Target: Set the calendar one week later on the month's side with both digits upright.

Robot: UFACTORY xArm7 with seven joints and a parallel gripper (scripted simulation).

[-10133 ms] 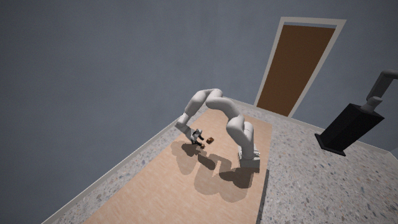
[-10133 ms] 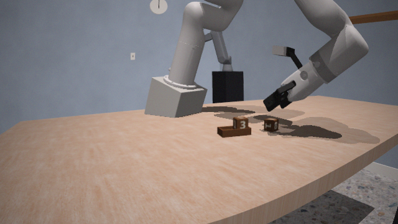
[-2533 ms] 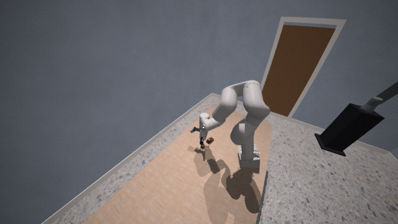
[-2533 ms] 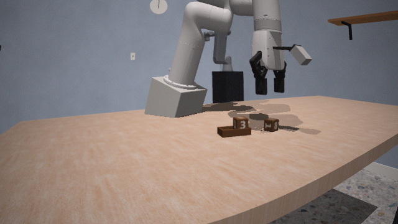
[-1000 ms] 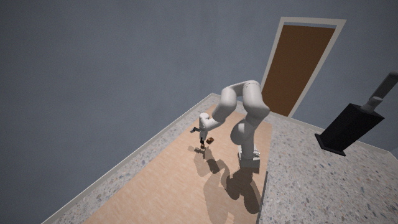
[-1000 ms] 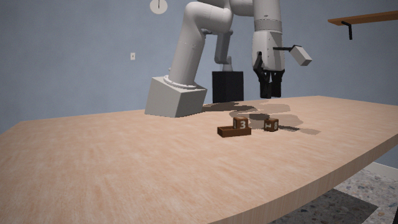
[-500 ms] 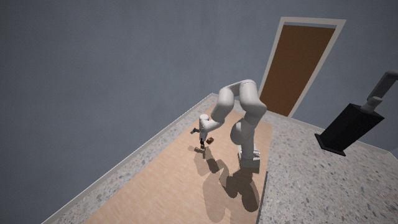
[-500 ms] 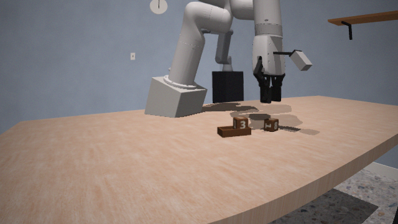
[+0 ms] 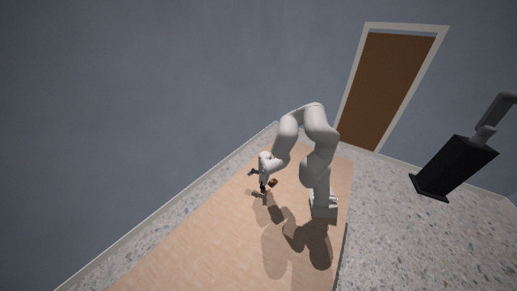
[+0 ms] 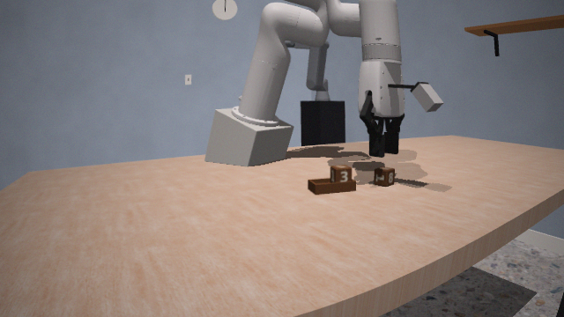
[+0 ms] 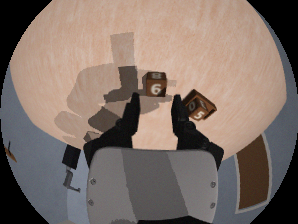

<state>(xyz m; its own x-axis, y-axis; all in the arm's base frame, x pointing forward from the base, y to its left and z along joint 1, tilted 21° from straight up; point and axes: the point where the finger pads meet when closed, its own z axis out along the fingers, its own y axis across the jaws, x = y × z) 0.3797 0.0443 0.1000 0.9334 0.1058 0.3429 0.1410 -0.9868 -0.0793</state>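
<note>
Cube inside brown tray.

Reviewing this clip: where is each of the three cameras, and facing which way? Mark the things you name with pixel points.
Top: high up, angled down across the table (image 9: 210, 242) (image 10: 176, 229) (image 11: 210, 45); shows the whole arm.
Exterior: low beside the table, looking across it; shows base, parts of the arm, gripper (image 9: 262, 188) (image 10: 384, 154) (image 11: 156, 101).
Wrist: on the arm's end, looking past the fingers; shows gripper body and fingers.
Exterior and wrist share tray (image 10: 332, 188) (image 11: 212, 106) and loose cube (image 10: 384, 177) (image 11: 156, 89).
</note>
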